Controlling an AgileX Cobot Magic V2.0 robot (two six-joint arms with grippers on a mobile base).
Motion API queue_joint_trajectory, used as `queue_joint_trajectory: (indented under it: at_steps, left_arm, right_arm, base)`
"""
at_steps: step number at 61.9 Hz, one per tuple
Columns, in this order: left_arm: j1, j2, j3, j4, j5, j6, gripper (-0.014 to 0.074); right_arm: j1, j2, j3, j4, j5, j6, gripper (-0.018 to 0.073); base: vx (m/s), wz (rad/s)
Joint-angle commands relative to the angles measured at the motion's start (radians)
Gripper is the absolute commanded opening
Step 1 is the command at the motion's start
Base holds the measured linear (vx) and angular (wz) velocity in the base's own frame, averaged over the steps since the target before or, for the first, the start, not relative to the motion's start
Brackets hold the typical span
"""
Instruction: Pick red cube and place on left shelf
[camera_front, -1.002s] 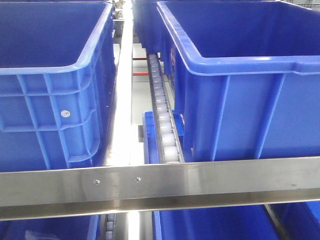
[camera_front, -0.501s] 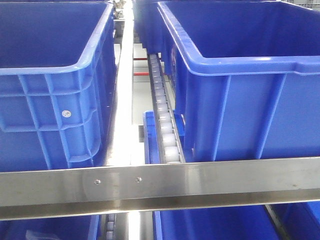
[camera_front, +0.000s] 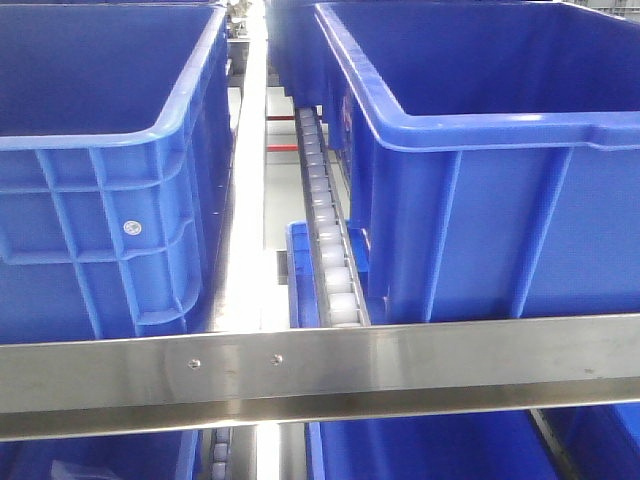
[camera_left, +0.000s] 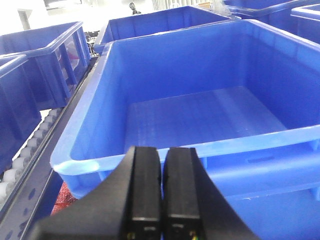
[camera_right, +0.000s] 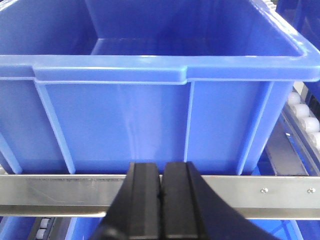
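The red cube does not show clearly. In the left wrist view only a small red textured patch (camera_left: 61, 197) peeks out low on the left, below a blue bin (camera_left: 165, 150), and I cannot tell what it is. My left gripper (camera_left: 162, 152) is shut with nothing in it, level with that bin's near rim. My right gripper (camera_right: 161, 167) is also shut and empty, in front of a steel rail (camera_right: 60, 187) and another blue bin (camera_right: 150, 72). Neither gripper appears in the front view. I cannot tell which part of the rack is the left shelf.
Two large blue bins, the left (camera_front: 100, 138) and the right (camera_front: 480, 135), stand on the rack behind a steel crossbar (camera_front: 400, 360). Between them runs a track of white rollers (camera_front: 330, 250). More blue bins (camera_front: 430, 450) sit on the level below.
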Motion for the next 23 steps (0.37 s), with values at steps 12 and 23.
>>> queue_joint_trajectory:
  at_steps: [12,23]
  left_arm:
    - [-0.005,0.000,0.022,-0.005,-0.090,0.001,0.0106]
    - [-0.005,0.000,0.022,-0.005,-0.090,0.001,0.0106]
  right_arm:
    - [-0.005,-0.019,-0.024,-0.001,-0.094,-0.009,0.0057]
    - [-0.005,-0.019,-0.024,-0.001,-0.094,-0.009,0.0057]
  base:
    - [0.00,0.00]
    - [0.00,0.00]
